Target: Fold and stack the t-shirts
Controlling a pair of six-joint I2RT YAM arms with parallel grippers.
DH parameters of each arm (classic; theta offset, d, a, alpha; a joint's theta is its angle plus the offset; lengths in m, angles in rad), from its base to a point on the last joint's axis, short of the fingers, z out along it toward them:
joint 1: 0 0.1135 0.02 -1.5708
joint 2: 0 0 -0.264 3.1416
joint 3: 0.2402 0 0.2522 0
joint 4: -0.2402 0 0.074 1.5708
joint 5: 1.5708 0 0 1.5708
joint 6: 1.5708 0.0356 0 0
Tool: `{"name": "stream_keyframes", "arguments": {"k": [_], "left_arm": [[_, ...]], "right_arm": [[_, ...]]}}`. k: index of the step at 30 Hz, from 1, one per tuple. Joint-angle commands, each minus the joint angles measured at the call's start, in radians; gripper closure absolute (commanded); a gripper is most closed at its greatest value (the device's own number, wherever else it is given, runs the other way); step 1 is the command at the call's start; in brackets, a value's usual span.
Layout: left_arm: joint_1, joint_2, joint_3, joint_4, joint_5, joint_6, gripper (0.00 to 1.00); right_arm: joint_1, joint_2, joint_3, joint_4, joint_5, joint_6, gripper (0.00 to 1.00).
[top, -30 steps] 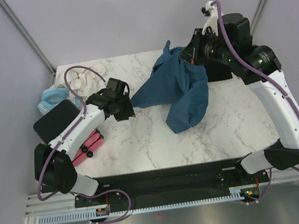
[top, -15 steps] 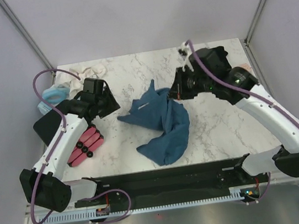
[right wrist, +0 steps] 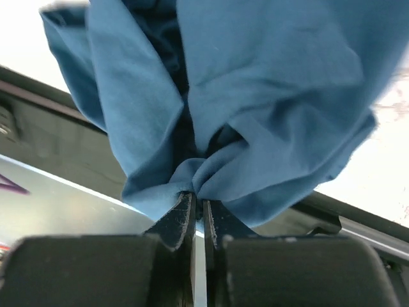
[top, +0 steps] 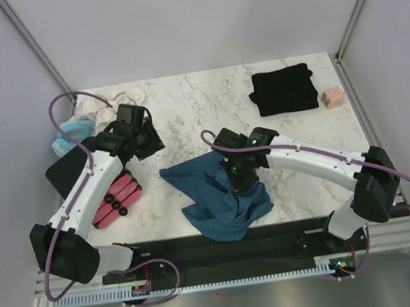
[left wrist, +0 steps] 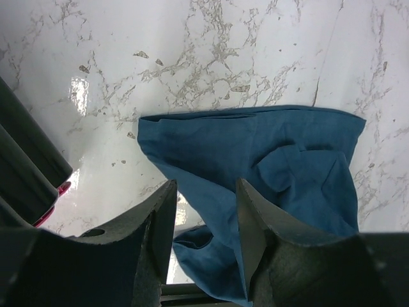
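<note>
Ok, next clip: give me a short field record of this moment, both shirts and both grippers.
unfolded shirt: dark teal-blue cotton t-shirt, crumpled near the front edge of the white marbled table
folded shirt: black cotton t-shirt, flat at the far right
left gripper: open, empty, left of the teal-blue shirt, not touching it
right gripper: shut on a bunch of the teal-blue shirt
stack: not yet made

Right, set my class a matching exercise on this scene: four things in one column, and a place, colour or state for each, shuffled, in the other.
Things
1 blue shirt
2 black shirt
3 left gripper
4 cube

Descriptions
A folded, back right
B open, holding nothing
C small, pale pink
D bunched, pinched by the right gripper

Pairs: 1-D, 2-A, 3-B, 4-C
</note>
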Motion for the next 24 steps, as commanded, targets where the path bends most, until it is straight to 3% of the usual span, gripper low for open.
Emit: {"name": "stream_keyframes", "arguments": {"k": [1, 3, 5, 7, 9, 13, 15, 16, 24], "left_arm": [[-0.003, 0.044, 0.053, -0.004, 0.014, 0.030, 0.51], [-0.004, 0.063, 0.071, -0.004, 0.019, 0.033, 0.51], [-0.003, 0.090, 0.086, -0.005, 0.025, 0.037, 0.52], [-0.004, 0.106, 0.108, -0.004, 0.031, 0.036, 0.52], [-0.006, 0.123, 0.122, -0.005, 0.033, 0.036, 0.52], [-0.010, 0.147, 0.133, -0.004, 0.042, 0.040, 0.52], [-0.015, 0.158, 0.137, -0.005, 0.047, 0.042, 0.52], [-0.015, 0.159, 0.139, -0.004, 0.048, 0.042, 0.53], [-0.026, 0.164, 0.154, -0.039, 0.048, 0.063, 0.53]], "right_arm": [[0.054, 0.072, 0.004, -0.021, -0.053, -0.068, 0.86], [0.068, 0.092, -0.004, -0.027, -0.126, -0.106, 0.79], [0.077, 0.086, -0.004, -0.055, -0.104, -0.111, 0.78], [0.076, 0.037, 0.007, -0.121, 0.002, -0.089, 0.54], [0.073, -0.027, 0.030, -0.214, 0.100, -0.056, 0.49], [0.051, -0.129, 0.068, -0.296, 0.258, 0.013, 0.48], [0.029, -0.186, 0.061, -0.299, 0.291, 0.025, 0.38], [0.013, -0.196, 0.047, -0.300, 0.318, 0.030, 0.38], [-0.123, -0.189, -0.237, -0.043, 0.202, -0.039, 0.41]]}}
